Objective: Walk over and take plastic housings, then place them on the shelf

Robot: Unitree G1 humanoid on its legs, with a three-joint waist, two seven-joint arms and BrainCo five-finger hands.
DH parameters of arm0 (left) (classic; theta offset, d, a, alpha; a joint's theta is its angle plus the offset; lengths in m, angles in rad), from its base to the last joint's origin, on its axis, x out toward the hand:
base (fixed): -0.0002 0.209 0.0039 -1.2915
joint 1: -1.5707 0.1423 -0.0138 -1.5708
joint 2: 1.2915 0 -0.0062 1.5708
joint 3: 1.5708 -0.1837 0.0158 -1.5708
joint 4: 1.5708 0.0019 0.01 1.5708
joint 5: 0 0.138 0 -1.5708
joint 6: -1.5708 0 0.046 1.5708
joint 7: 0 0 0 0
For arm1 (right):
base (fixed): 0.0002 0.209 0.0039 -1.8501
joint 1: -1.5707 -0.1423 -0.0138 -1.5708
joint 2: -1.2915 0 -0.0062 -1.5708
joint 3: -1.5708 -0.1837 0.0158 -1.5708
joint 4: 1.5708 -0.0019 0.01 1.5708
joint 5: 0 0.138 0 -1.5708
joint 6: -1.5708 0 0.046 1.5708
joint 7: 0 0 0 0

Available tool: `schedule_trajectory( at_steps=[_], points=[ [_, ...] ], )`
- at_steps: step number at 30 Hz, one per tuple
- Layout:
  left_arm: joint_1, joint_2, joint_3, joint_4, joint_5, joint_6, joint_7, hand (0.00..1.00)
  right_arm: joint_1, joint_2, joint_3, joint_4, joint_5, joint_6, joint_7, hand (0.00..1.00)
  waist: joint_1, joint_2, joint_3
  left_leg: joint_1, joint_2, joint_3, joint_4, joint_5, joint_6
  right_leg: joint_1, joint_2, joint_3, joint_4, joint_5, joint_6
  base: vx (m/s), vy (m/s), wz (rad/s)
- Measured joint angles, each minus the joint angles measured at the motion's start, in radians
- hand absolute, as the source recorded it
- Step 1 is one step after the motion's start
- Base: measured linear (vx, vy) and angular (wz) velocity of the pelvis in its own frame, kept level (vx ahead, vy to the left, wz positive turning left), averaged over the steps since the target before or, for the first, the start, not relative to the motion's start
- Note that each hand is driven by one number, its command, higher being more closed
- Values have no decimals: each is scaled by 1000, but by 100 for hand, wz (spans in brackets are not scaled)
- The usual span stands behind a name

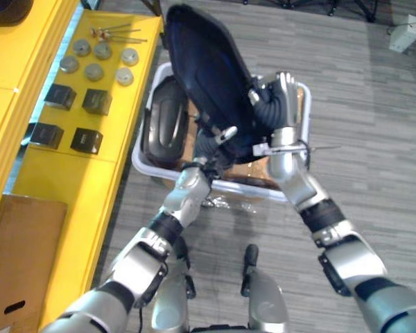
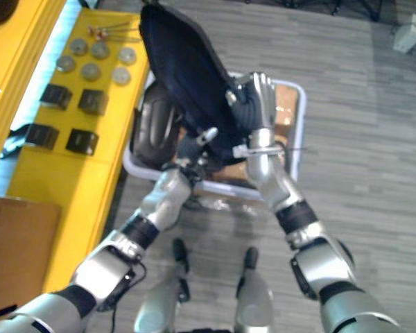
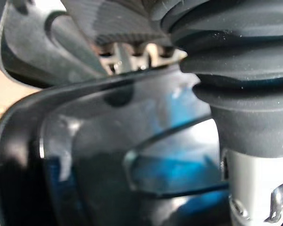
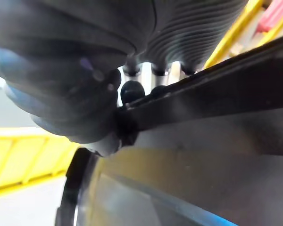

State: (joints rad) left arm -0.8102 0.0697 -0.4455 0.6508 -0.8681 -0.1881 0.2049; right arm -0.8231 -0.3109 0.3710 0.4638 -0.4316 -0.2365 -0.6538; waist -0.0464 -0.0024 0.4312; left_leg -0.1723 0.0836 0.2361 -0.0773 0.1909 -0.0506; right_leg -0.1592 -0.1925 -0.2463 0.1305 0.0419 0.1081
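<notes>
**Plastic housing held clear above the bin by the right robot hand, the left closing on it**

The large black plastic housing is off the ground, tilted on edge in front of the robot and directly over a white bin that stands on the grey plank floor. It is not on the shelf. Its glossy hollow side faces the robot.

The left robot hand is closing on the housing at its lower near edge. Its thumb lies across the near face, and in the left wrist view its fingers show in a row past the housing's rim, so the rim is between them but not yet pinched.

The right robot hand grips the housing's right edge, higher up. Its fingers point upward along the outer side. In the right wrist view the fingers sit beyond the rim while the dark thumb tip presses the rim from the near side.

A second black housing rests inside the bin, leaning against its left wall.

The yellow shelf runs along the robot's left, just beside the bin. On it lie six grey discs, four small black boxes nearer the robot, and a few thin metal rods at the far end. A brown cardboard box sits at the shelf's near end.
</notes>
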Motion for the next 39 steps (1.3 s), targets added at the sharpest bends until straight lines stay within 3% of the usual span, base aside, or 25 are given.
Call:
schedule_trajectory(
  at_steps=[9,16,23,24,29,30,34,36,39],
  points=[
    [35,-1,1,0,-85,-108,-2,100,63,46,17,-76,48,-16,0,100,-11,0,0,10,0,16,0,0,0,0,0,6,3,-1,0,5,-1,-3],
    [76,-5,-7,0,-258,-165,-118,100,99,58,49,-139,63,-31,-9,100,-23,-3,1,16,4,19,0,0,0,0,-1,10,13,-6,0,3,-1,0],
    [148,-10,-10,3,-447,-212,-320,100,142,80,88,-170,60,-47,-21,100,-22,-12,6,30,3,21,0,-1,-1,7,-4,11,27,-16,0,0,0,0],
    [153,-10,-12,11,-464,-220,-345,100,153,90,91,-177,60,-48,-21,0,-22,-18,6,32,3,20,0,-2,-1,7,-5,11,35,-22,0,0,0,0],
    [191,-11,-20,11,-444,-238,-343,100,214,106,90,-182,75,-68,-20,0,-22,-21,6,44,0,20,-1,-4,-1,20,-9,8,34,-24,2,0,0,0],
    [201,-12,-22,11,-426,-242,-333,100,223,108,88,-182,82,-70,-20,0,-21,-22,5,49,0,20,-1,-5,-1,24,-10,9,35,-26,4,39,-7,3],
    [244,-15,8,0,-158,-266,-140,100,325,110,47,-161,87,-47,-21,0,-12,-26,3,74,-6,19,-2,-19,-4,55,-16,4,29,-33,8,39,-1,2],
    [268,-7,43,-64,-4,-267,-20,100,361,110,38,-164,88,-29,-22,0,-11,-33,-1,76,-6,19,-2,-19,-3,60,-15,3,22,-32,9,37,-5,1],
    [377,-3,101,-295,376,-266,245,100,476,123,-6,-205,110,-18,-22,0,3,-40,-17,112,-8,16,-3,-21,-6,116,-14,-4,-7,-29,12,62,-8,6]
  ],
)
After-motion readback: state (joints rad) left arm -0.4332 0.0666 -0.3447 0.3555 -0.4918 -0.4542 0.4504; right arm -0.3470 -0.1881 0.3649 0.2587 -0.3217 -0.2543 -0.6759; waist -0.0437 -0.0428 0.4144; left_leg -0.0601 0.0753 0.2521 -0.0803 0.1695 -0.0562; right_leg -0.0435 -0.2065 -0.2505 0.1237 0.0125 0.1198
